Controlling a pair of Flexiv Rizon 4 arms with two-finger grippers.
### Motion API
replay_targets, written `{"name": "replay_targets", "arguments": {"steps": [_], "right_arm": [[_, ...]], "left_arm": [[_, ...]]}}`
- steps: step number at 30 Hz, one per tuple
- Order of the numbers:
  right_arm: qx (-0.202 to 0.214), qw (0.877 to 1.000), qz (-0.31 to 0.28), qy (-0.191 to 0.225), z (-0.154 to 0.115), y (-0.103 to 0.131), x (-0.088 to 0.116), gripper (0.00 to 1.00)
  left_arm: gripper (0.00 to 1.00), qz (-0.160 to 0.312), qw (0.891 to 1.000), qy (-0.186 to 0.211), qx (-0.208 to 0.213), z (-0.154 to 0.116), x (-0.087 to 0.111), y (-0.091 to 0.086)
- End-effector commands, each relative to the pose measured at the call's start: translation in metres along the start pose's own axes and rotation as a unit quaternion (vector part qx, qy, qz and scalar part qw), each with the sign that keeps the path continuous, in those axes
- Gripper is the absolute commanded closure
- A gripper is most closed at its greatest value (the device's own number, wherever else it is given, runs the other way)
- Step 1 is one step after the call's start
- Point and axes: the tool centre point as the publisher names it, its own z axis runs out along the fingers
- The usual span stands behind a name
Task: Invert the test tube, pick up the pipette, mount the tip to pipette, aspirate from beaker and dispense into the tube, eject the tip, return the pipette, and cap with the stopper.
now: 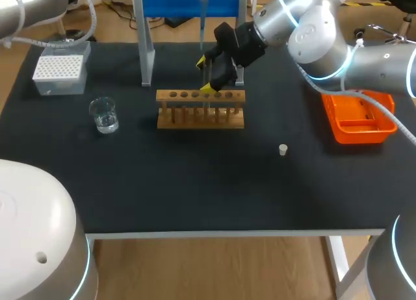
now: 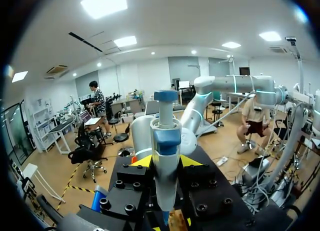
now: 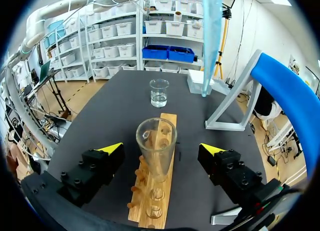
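Observation:
A clear test tube (image 3: 156, 141) stands upright, mouth up, in the wooden rack (image 1: 200, 110) (image 3: 167, 126). My right gripper (image 1: 211, 73) (image 3: 161, 150) hangs over the rack, open. Its fingers flank the tube on both sides without touching it. My left gripper (image 2: 165, 163) is shut on the blue and grey pipette (image 2: 165, 136). In the head view only the pipette's lower end (image 1: 203, 8) shows, above the rack's far side. Its long clear tip (image 3: 210, 41) hangs ahead of the right gripper. The water beaker (image 1: 104, 115) (image 3: 159, 92) stands left of the rack. A small white stopper (image 1: 283, 149) lies to the rack's right.
A white tip box (image 1: 60, 73) sits at the back left. The blue pipette stand (image 1: 188, 4) (image 3: 285, 91) rises behind the rack. An orange tray (image 1: 361, 118) rests at the right edge of the black table.

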Motion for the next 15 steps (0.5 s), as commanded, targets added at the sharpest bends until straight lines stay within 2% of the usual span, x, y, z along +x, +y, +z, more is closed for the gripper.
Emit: {"name": "replay_targets", "arguments": {"steps": [1, 15], "right_arm": [[0.002, 1.000, 0.000, 0.001, -0.0011, 0.0006, -0.0003, 0.00], [0.010, 1.000, -0.008, -0.010, -0.0035, -0.0041, 0.0024, 0.00]], "left_arm": [[1.00, 0.000, 1.000, 0.002, -0.001, -0.0008, -0.0009, -0.0006], [1.00, 0.000, 1.000, 0.002, -0.001, -0.0008, -0.0009, -0.0006]]}}
